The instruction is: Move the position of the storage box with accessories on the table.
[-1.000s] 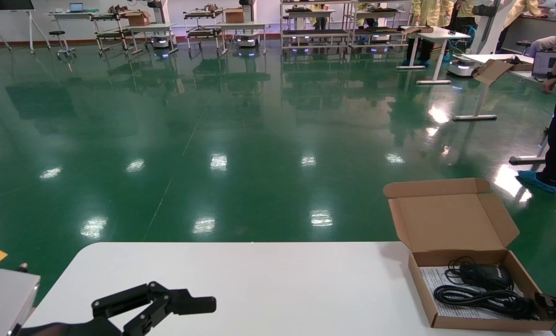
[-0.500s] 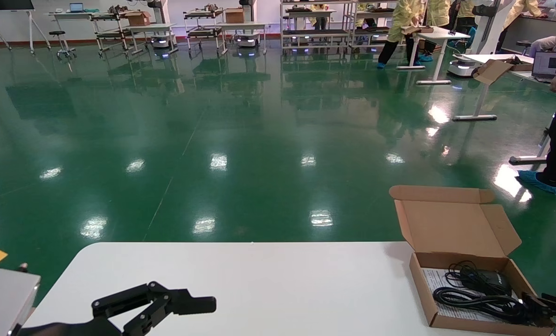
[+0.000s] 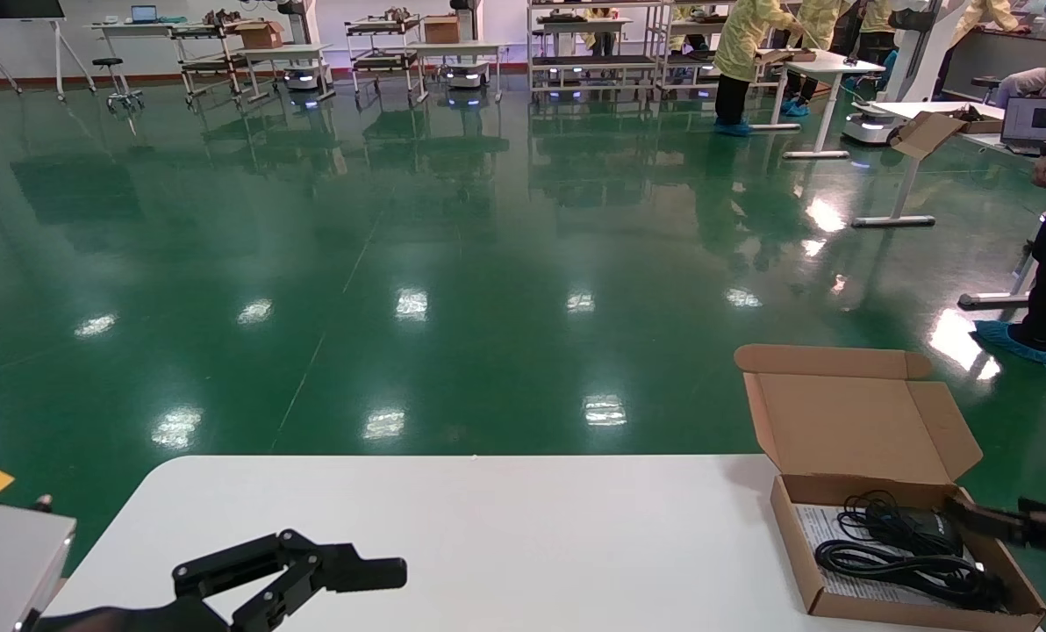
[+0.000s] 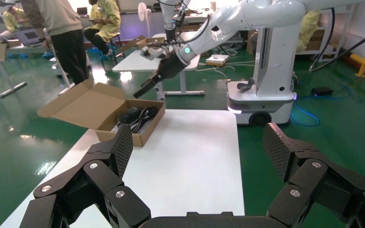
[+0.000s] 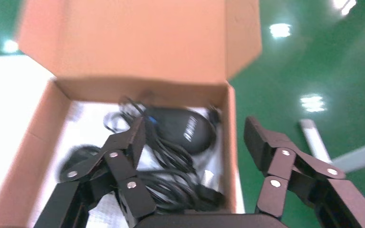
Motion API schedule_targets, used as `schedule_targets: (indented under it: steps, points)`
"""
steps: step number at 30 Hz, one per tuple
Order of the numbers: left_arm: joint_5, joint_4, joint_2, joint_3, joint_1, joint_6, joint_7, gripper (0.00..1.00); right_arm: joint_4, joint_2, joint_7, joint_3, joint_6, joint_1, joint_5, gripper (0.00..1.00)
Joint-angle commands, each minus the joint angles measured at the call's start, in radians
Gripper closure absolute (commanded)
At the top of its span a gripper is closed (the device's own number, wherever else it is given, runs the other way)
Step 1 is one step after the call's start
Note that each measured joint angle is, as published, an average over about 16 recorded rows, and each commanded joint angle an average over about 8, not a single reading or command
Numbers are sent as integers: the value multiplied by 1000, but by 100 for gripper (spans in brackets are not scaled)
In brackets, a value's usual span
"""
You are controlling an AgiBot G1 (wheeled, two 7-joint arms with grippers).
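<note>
Counter [image 3: 488, 527]: white, wide. Storage box [image 3: 848, 421]: lid up, at right edge, accessories [image 3: 909, 549] inside. Right claw [image 5: 195, 137]: wide, straddling right wall; opening and moving up. Left claw [image 4: 197, 147]: wide, parked near-left.

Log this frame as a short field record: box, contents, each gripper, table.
storage box: lid open and standing up at the back, on the table's right end
accessories: black cable, dark oval device and white sheet lie inside
right gripper: open, fingers astride the box's right wall, one over the contents, one outside
left gripper: open, over the table's left end, far from the box
table: white top
</note>
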Motion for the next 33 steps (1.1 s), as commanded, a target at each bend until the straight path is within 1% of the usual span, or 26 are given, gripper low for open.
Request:
schedule_targets:
  steps: [1,7,11,15,24,28,33]
  points:
    - [0,0,0,0,0,0,0,0,3,4,5,2,-23,17,3,0]
    - [0,0,0,0,0,0,0,0,17,33,50,11,-198,88,19,0]
    - [0,0,0,0,0,0,0,0,23,43,71,25,-265,127,40,0]
    - [-1,0,0,0,0,-1,0,0,25,45,79,33,-289,144,52,0]
    - [-1,0,0,1,0,-1,0,0,36,46,71,33,-277,123,51,0]
    - [-1,1,0,1,0,-1,1,0,86,54,62,48,-295,96,70,0]
    - [-1,1,0,1,0,0,1,0,185,69,46,78,-332,41,108,0]
